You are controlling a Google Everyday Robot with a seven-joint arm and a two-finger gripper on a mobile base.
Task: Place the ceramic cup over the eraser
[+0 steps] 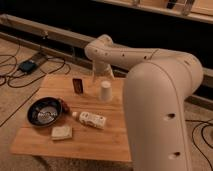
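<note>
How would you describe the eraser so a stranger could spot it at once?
Find the wooden table; the eraser stands near its far edge, left of the white ceramic cup in the camera view, above which the end effector hangs. It is the only dark upright block, unlike the flat beige sponge and the white bottle nearer the front.
</note>
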